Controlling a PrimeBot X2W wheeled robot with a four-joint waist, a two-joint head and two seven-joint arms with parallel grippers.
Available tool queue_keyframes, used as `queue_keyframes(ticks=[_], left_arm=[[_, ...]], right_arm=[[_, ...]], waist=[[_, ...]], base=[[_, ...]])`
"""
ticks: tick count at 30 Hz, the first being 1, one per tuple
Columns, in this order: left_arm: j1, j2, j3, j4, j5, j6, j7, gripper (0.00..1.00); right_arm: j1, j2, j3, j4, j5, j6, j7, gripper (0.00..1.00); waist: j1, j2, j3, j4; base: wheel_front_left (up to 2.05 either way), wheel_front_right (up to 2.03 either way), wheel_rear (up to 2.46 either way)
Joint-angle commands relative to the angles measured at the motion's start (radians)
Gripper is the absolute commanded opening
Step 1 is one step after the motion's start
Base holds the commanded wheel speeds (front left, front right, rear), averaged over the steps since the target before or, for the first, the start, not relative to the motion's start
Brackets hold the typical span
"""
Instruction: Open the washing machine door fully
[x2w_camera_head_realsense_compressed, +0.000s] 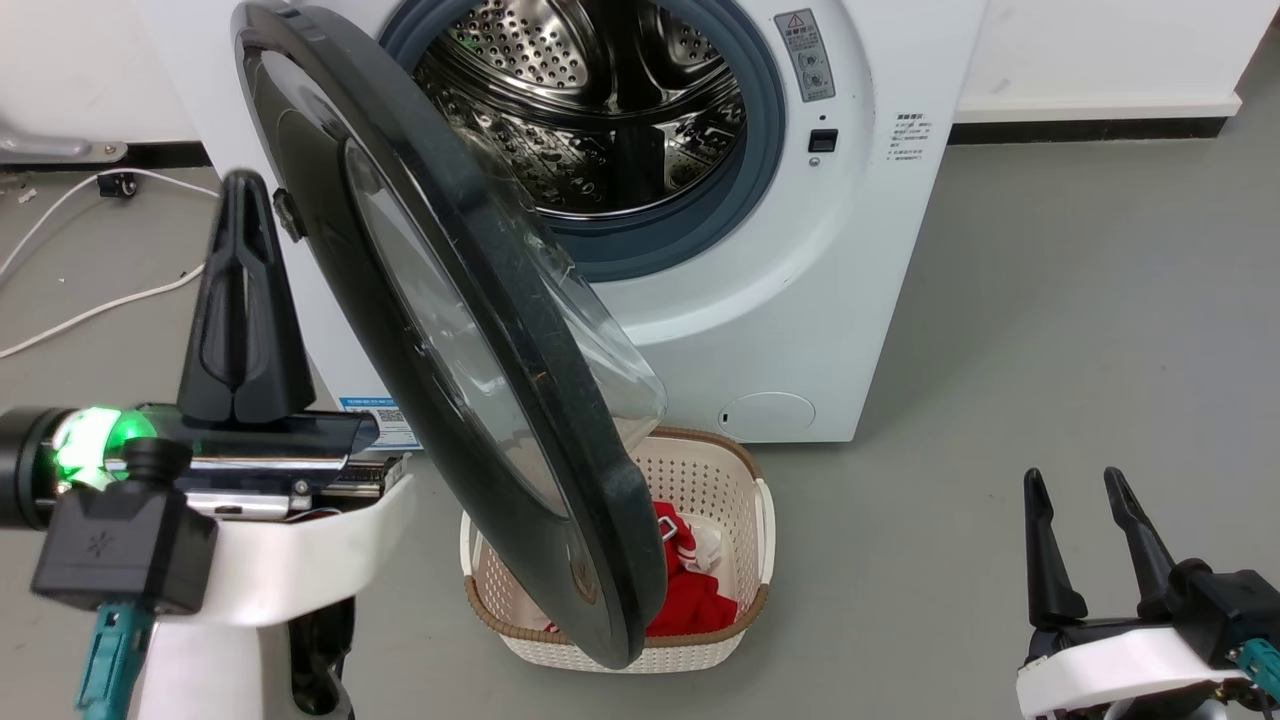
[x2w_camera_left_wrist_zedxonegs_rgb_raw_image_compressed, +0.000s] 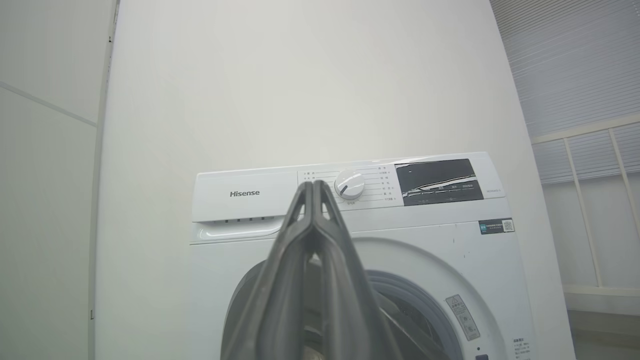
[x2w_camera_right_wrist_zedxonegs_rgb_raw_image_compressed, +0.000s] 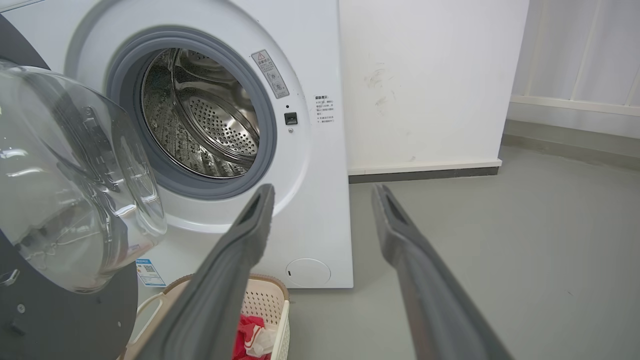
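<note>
A: Hanging about half open over the basket (x2w_camera_head_realsense_compressed: 700, 475), the washing machine door (x2w_camera_head_realsense_compressed: 480, 260).
B: Yep, left gripper (x2w_camera_head_realsense_compressed: 246, 190) clenched, empty, beside its outer face; right gripper (x2w_camera_head_realsense_compressed: 1072, 480) splayed, idle. Rest of swing not done.

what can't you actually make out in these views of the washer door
Head view: the washing machine door covers the left part of the basket, hiding some contents.
Head view: whether the shut left hand touches the door is unclear.
Left wrist view: that hand's own fingers block the door.
Head view: print on the warning label is too small to read.
</note>
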Motion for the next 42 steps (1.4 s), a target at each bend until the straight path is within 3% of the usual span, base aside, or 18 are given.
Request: queue_keyframes(ticks=[1, 5, 10, 19, 25, 27, 29, 38, 41, 42], left_arm=[[-0.009, 0.003, -0.005, -0.009, 0.002, -0.002, -0.002, 0.00], [-0.026, 0.000, -0.057, -0.084, 0.002, -0.024, -0.002, 0.00], [-0.002, -0.004, -0.192, -0.087, -0.018, -0.060, -0.002, 0.00], [0.072, 0.014, -0.433, 0.024, -0.057, -0.089, 0.012, 0.00], [0.179, 0.028, -0.510, 0.121, -0.114, -0.091, 0.130, 0.00], [0.235, 0.040, -0.516, 0.183, -0.130, -0.068, 0.194, 0.00], [0.238, 0.042, -0.516, 0.211, -0.123, -0.060, 0.191, 0.00], [0.139, 0.005, -0.518, 0.376, -0.137, -0.033, 0.088, 0.00], [0.112, -0.002, -0.519, 0.417, -0.136, -0.008, 0.055, 0.00], [0.085, -0.006, -0.516, 0.449, -0.135, 0.020, 0.034, 0.00]], right_arm=[[-0.005, 0.002, 0.002, 0.002, 0.000, 0.000, -0.002, 1.00], [-0.005, 0.002, 0.003, 0.006, 0.001, 0.000, -0.002, 1.00], [-0.011, 0.002, 0.003, 0.004, -0.014, 0.000, -0.002, 1.00], [-0.021, 0.002, 0.003, 0.013, -0.005, 0.000, -0.002, 1.00], [-0.024, 0.002, 0.006, 0.019, -0.002, 0.000, -0.002, 1.00], [-0.026, 0.002, 0.007, 0.024, 0.007, 0.000, -0.002, 1.00], [-0.030, 0.002, 0.008, 0.029, 0.009, 0.000, -0.002, 1.00], [-0.046, 0.002, 0.028, 0.048, 0.020, 0.000, -0.002, 1.00], [-0.045, 0.002, 0.030, 0.054, 0.026, 0.000, -0.002, 1.00], [-0.042, 0.002, 0.029, 0.059, 0.030, 0.000, -0.002, 1.00]], waist=[[0.0000, -0.0001, 0.000, -0.001], [0.0000, -0.0001, 0.003, -0.005], [0.0000, -0.0001, 0.013, -0.007], [0.0000, -0.0001, 0.029, -0.001], [0.0000, -0.0001, 0.038, 0.005], [0.0000, -0.0001, 0.044, 0.008], [0.0000, -0.0001, 0.047, 0.009], [0.0000, -0.0001, 0.047, -0.014], [0.0000, -0.0001, 0.045, -0.021], [0.0000, -0.0001, 0.044, -0.024]], base=[[0.00, 0.00, 0.00], [0.00, 0.00, 0.00], [0.00, 0.00, 0.00], [0.00, 0.00, 0.00], [0.00, 0.00, 0.00], [0.00, 0.00, 0.00], [0.00, 0.00, 0.00], [0.00, 0.00, 0.00], [0.00, 0.00, 0.00], [0.00, 0.00, 0.00]])
